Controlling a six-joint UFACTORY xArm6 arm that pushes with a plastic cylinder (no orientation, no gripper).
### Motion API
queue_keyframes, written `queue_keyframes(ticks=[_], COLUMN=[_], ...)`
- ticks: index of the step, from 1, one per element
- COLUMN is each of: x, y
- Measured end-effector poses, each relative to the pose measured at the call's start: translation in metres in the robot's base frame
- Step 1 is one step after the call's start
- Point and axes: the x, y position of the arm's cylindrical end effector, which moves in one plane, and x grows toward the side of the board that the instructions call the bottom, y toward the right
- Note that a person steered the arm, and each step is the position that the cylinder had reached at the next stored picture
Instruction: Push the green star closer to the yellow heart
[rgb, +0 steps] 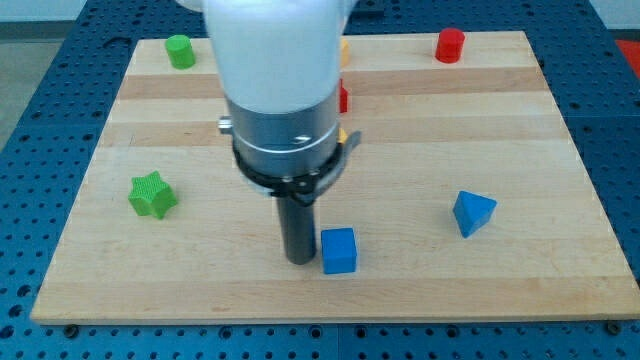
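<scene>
The green star (152, 195) lies on the wooden board (500, 130) at the view's left. The yellow heart is mostly hidden behind the arm; only yellow slivers show at the arm's right edge (345, 50) and lower down (343, 134), and I cannot tell which is the heart. My tip (299, 260) rests on the board low in the middle, well to the right of the green star and just left of a blue cube (339, 250).
A green cylinder (181, 50) stands at the top left. A red cylinder (450, 45) stands at the top right. A red block (343, 97) peeks from behind the arm. A blue triangular block (472, 212) lies at the right.
</scene>
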Motion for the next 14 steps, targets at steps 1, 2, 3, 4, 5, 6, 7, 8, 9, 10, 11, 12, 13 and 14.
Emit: queue_keyframes(ticks=[1, 2, 3, 4, 5, 6, 7, 8, 9, 10, 11, 12, 13, 14], x=[0.0, 0.0, 0.0, -0.02, -0.053, -0.059, -0.063, -0.081, -0.089, -0.088, -0.083, -0.07, -0.057, -0.053], y=[-0.043, -0.096, -0.151, -0.198, -0.21, -0.204, -0.182, -0.171, -0.16, -0.154, -0.14, -0.116, -0.088, -0.059])
